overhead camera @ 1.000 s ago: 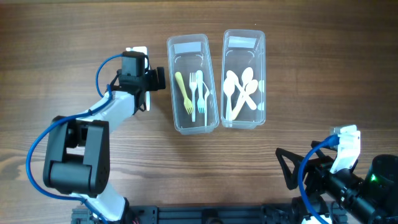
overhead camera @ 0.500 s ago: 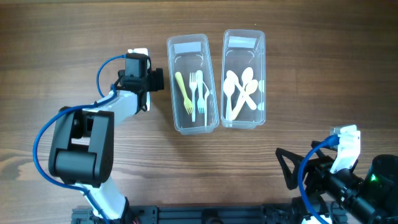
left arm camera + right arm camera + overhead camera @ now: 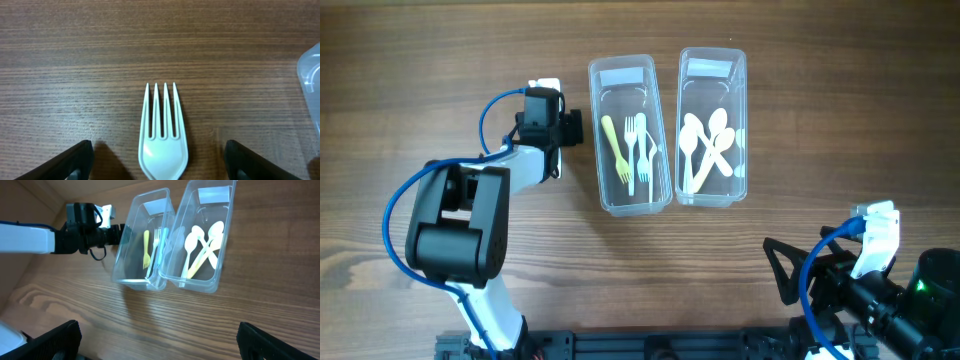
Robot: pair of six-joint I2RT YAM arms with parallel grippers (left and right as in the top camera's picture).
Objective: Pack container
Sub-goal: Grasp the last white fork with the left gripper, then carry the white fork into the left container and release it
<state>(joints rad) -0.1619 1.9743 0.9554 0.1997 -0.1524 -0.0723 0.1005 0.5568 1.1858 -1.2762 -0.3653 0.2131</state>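
1. L gripper (image 3: 160, 167) released, jaws wide apart either side of white fork (image 3: 164, 145), not touching it.
2. Fork flat on worktop (image 3: 75, 60), at 9 o'clock of fork bin (image 3: 622, 78).
3. Spoon bin (image 3: 711, 68) at fork bin's 3 o'clock.
4. R gripper (image 3: 159, 344) released, at worktop's 5 o'clock.

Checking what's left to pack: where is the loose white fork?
Left wrist view: the white fork lies on the table between the open fingers of the left gripper, a clear container's edge at far right.
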